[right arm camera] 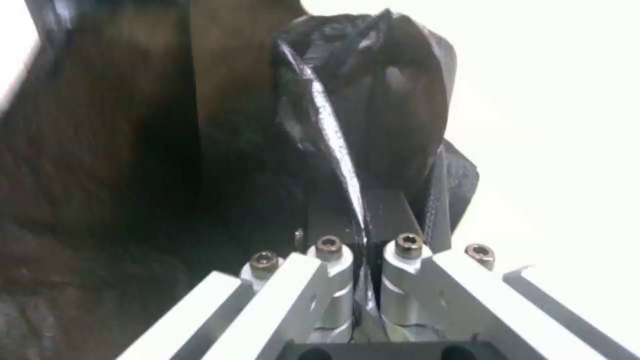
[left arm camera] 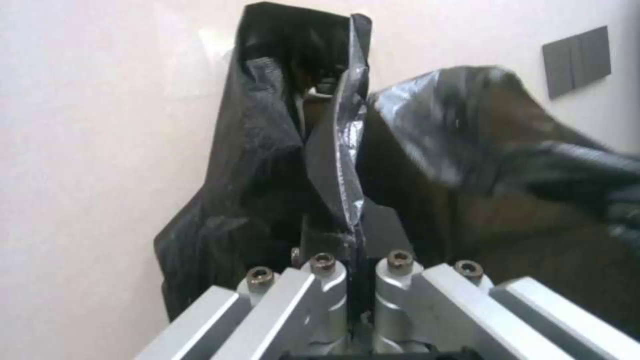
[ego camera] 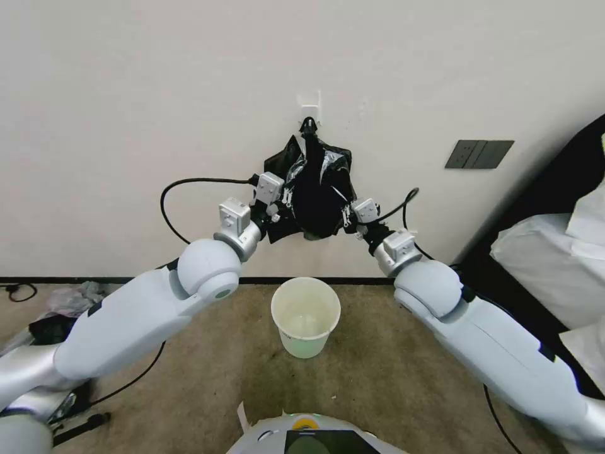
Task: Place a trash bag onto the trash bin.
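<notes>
Trash bag [ego camera: 318, 189] pinched between left pincer [ego camera: 285, 203], right pincer [ego camera: 346, 216], above trash bin [ego camera: 305, 315]

Trash bin [ego camera: 305, 315] mouth open, clear air straight above it; carpet around it bare. Wall [ego camera: 157, 94] close behind bin; black bag hangs higher above.

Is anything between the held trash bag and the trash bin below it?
Nothing visible. The left hand and right hand each pinch the trash bag against the wall, under a white wall hook where its top still hangs. The trash bin stands open on the carpet directly beneath.
</notes>
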`<state>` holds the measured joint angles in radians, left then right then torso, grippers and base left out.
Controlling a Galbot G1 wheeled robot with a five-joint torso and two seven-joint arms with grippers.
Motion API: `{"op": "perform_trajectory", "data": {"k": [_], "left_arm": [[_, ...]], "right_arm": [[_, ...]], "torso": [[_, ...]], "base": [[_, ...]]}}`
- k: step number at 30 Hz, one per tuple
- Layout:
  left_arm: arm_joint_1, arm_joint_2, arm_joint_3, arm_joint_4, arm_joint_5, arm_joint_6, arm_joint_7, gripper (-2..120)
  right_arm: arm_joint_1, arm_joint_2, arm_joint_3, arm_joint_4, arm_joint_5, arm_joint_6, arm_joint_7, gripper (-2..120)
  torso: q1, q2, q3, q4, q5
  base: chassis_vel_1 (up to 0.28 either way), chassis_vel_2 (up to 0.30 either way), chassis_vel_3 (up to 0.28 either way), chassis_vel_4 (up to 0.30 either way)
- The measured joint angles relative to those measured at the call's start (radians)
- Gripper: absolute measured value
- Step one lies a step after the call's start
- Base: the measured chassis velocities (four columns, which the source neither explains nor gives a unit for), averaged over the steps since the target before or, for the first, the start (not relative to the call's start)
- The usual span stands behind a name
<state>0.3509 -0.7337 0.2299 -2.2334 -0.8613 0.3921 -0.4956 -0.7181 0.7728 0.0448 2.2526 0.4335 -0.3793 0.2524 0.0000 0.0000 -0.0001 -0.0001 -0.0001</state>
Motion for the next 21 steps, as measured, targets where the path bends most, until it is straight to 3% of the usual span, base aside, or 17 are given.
{"op": "perform_trajectory", "data": {"k": [9,13,15,21], "left_arm": [[0.221,0.043,-0.149,-0.089,0.012,-0.005,0.001,0],[0.249,0.049,-0.161,-0.099,0.019,-0.008,0.003,0],[0.351,0.061,-0.214,-0.131,0.044,-0.021,0.013,0],[0.398,0.066,-0.225,-0.146,0.072,-0.026,0.024,0]], "right_arm": [[-0.182,0.055,0.068,0.120,0.174,0.051,0.065,0],[-0.196,0.063,0.071,0.131,0.190,0.052,0.075,0],[-0.267,0.084,0.093,0.180,0.231,0.059,0.100,0],[-0.375,0.109,0.114,0.227,0.223,0.072,0.102,0]], "torso": [[0.000,0.000,0.000,0.0001,-0.0001],[0.000,0.000,0.000,0.0002,0.0002],[0.000,0.000,0.000,0.0001,0.0001],[0.000,0.000,0.000,0.0000,0.0001]], "base": [[0.000,0.000,0.000,0.000],[0.000,0.000,0.000,0.000],[0.000,0.000,0.000,0.000],[0.000,0.000,0.000,0.000]]}}
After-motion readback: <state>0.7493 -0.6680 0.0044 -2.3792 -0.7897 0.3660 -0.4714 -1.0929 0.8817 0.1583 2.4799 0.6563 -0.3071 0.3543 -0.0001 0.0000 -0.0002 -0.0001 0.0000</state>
